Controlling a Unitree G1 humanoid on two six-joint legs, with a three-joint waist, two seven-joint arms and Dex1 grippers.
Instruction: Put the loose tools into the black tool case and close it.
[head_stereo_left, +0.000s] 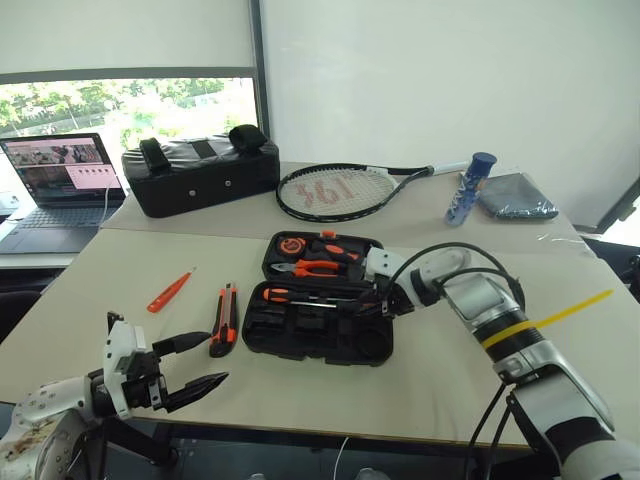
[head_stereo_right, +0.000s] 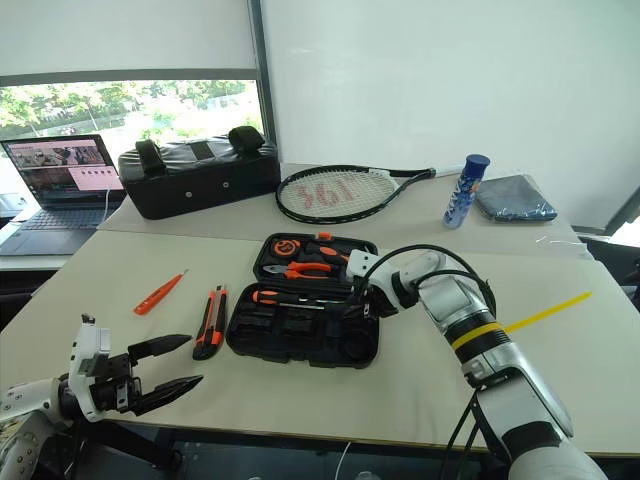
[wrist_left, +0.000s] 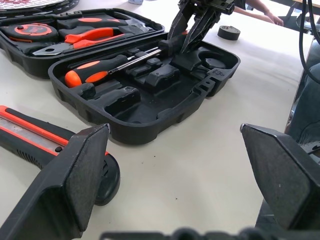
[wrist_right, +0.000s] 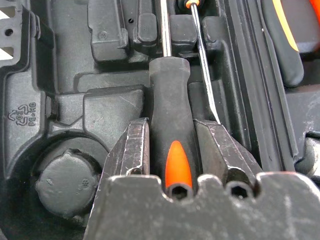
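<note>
The black tool case (head_stereo_left: 300, 338) lies open mid-table. My right gripper (head_stereo_left: 366, 300) reaches into its near half from the right. It is shut on the handle of a black-and-orange screwdriver (wrist_right: 169, 107), whose shaft lies along a moulded slot. A second black-and-orange screwdriver (wrist_left: 97, 70) lies in the case beside it. Left of the case are the utility knife (head_stereo_left: 225, 320) and, further left, the small orange screwdriver (head_stereo_left: 168, 292). A small dark tape roll (wrist_left: 229, 32) sits on the table beyond the case. My left gripper (head_stereo_left: 196, 366) hovers open and empty near the table's front edge, short of the knife.
Pliers (head_stereo_left: 320, 267) and an orange tape measure (head_stereo_left: 289, 245) sit in the lid. Behind the case lie a tennis racket (head_stereo_left: 340, 190), a black soft bag (head_stereo_left: 200, 172), a blue bottle (head_stereo_left: 470, 188) and a dark cloth (head_stereo_left: 515, 197). A laptop (head_stereo_left: 60, 190) stands far left.
</note>
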